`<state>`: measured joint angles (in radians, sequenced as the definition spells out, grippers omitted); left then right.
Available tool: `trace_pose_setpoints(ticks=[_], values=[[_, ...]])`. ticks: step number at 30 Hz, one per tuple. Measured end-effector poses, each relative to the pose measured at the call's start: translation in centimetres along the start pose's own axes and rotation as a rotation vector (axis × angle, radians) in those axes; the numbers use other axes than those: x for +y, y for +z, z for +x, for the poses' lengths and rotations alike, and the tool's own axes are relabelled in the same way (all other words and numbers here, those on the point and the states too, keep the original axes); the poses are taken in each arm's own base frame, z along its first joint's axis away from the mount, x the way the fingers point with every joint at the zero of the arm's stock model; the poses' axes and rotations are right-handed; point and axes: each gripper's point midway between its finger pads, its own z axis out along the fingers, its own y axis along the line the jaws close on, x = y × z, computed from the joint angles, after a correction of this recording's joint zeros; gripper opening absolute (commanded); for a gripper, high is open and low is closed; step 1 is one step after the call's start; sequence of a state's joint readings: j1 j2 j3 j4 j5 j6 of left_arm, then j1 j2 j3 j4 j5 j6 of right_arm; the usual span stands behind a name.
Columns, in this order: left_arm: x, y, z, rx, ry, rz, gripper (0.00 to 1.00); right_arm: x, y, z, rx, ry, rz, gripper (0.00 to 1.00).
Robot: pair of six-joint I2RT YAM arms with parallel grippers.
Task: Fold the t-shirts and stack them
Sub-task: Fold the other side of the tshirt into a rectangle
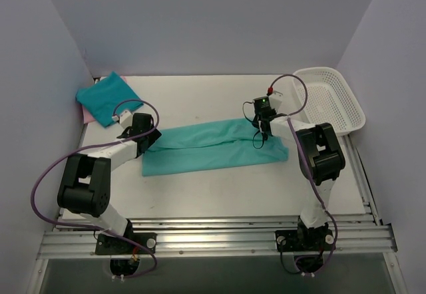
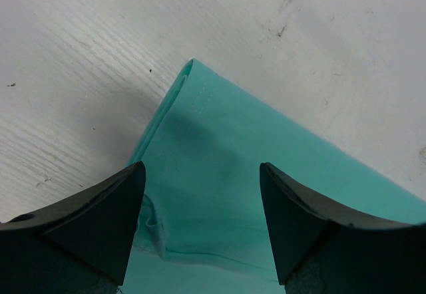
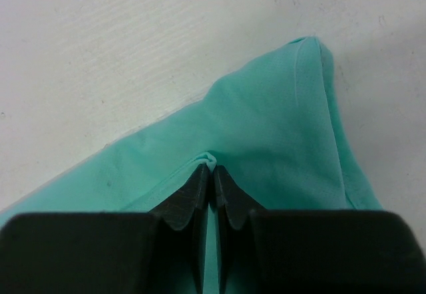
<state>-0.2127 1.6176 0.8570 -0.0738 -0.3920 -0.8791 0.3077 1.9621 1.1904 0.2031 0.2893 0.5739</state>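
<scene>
A teal t-shirt (image 1: pixel 213 149) lies folded into a long strip across the middle of the table. My left gripper (image 1: pixel 148 138) hovers open over the strip's left end. In the left wrist view its fingers (image 2: pixel 100 221) stand wide on either side of a cloth corner (image 2: pixel 219 174). My right gripper (image 1: pixel 261 138) is at the strip's right end. There the jaws are shut on a small pinched fold (image 3: pixel 212 161) of the t-shirt (image 3: pixel 266 121). A second, bluer t-shirt (image 1: pixel 106 98) sits folded at the back left, on top of a pink one (image 1: pixel 85 113).
A white mesh basket (image 1: pixel 329 98) stands at the back right, close behind the right arm. Walls close in the table on the left, right and back. Bare white tabletop (image 1: pixel 219 194) runs between the strip and the near rail.
</scene>
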Motion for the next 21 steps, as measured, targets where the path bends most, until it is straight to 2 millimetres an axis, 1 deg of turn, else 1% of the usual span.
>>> trace_pose_setpoints(ticks=[5,13,17,21], values=[[0.0,0.0,0.0,0.000,-0.001,0.000,0.78,-1.1,0.4,1.1,0.016,0.005,0.007,0.00],[0.1,0.0,-0.2,-0.002,-0.004,-0.003,0.78,-1.0,0.5,0.9,0.001,0.020,-0.017,0.00],[-0.1,-0.4,-0.5,-0.011,-0.010,0.009,0.78,-1.7,-0.4,1.4,0.008,0.018,-0.013,0.00],[-0.3,-0.8,-0.8,-0.017,-0.017,0.026,0.78,-2.3,-2.5,1.6,0.010,0.011,-0.010,0.00]])
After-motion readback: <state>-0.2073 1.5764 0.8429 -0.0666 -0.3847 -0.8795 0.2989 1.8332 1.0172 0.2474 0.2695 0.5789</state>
